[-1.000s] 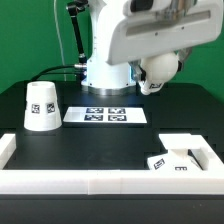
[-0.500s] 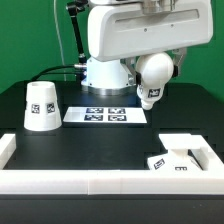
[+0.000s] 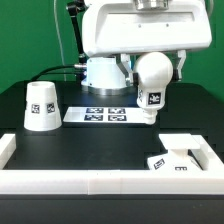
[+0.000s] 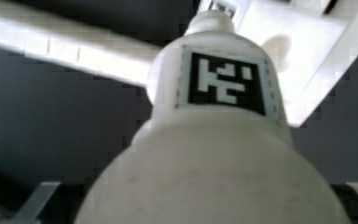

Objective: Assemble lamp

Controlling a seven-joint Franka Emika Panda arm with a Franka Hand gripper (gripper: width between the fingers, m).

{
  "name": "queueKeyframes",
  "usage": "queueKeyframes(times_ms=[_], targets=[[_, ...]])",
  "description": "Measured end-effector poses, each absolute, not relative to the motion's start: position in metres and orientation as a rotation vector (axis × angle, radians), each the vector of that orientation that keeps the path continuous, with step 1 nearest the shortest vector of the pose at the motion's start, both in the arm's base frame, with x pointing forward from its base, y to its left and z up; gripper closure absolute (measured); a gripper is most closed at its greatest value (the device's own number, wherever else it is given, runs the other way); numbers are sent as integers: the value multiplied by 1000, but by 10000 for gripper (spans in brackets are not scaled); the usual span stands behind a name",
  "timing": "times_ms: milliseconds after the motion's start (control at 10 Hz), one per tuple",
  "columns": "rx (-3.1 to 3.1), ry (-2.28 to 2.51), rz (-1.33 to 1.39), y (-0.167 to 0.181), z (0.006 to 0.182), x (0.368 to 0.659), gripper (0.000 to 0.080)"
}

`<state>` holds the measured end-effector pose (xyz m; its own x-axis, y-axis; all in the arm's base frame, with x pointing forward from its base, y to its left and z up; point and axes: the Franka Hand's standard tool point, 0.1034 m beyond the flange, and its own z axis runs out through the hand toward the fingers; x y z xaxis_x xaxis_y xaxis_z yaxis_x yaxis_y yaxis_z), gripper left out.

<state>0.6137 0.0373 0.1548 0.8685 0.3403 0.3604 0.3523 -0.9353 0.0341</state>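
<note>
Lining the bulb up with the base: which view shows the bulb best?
Exterior view: whole bulb, neck down, with the base in sight too. Wrist view shows the bulb close up and cropped.

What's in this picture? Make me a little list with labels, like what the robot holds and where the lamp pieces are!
end effector: shut on the bulb
bulb: round end gripped, neck pointing down, near the marker board's right end in the exterior view
shade: standing wide end down, exterior view's left, untouched
marker board: flat on the table, beside the shade
base: exterior view's right, near the front, by the white rail
lamp put together: not yet, all three parts are apart
</note>
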Motion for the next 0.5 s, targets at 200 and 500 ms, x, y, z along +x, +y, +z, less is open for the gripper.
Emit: queueKeyframes(times_ms=[200, 500], targets=[[-3005, -544, -560, 40, 154, 613, 223], [-2986, -499, -558, 77, 151, 613, 223]])
